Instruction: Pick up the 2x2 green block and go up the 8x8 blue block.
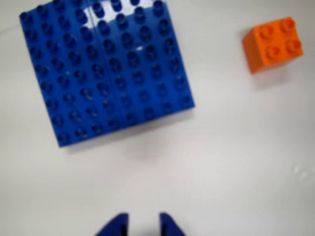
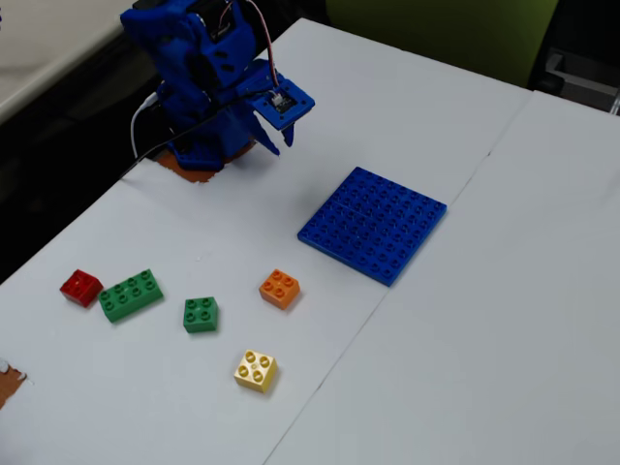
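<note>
In the fixed view the blue arm [image 2: 199,82] was seen folded up near the table's far-left edge, w/ the gripper [image 2: 274,139] held in the air, well apart from every brick. In the wrist view the gripper [image 1: 143,225] was shown at the bottom edge as two blue fingertips w/ a narrow gap between them and nothing held; jaws were slightly parted, approx. closed. The 2x2 green block [image 2: 201,314] was seen resting flat on the white table [image 2: 484,368], studs up, between the longer green brick [image 2: 131,294] on its left and the orange brick [image 2: 279,288] on its right, touching neither. A red brick [image 2: 80,286] was seen just beside the long green one, and a yellow brick [image 2: 256,370] nearer the camera. The 8x8 blue block [image 2: 374,224] was seen lying flat, right of the bricks, nothing on it. In the wrist view the blue plate [image 1: 106,71] filled the upper left, w/ the orange brick [image 1: 273,43] at upper right, apart from it; the green block wasn't caught in that view.
</note>
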{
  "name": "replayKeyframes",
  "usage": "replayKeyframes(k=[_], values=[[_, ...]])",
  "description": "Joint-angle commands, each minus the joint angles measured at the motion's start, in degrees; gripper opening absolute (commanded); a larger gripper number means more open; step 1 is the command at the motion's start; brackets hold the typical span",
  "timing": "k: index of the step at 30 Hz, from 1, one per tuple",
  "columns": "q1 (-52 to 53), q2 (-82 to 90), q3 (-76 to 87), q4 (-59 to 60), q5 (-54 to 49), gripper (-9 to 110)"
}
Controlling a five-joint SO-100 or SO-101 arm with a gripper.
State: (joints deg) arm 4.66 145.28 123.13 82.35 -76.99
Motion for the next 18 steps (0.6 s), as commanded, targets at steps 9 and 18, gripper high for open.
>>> replayKeyframes(k=[9,18], values=[[22.7,-27.2,-21.7,5.3,-27.2,9],[35.5,-38.8,-26.2,-0.9,-49.7,19]])
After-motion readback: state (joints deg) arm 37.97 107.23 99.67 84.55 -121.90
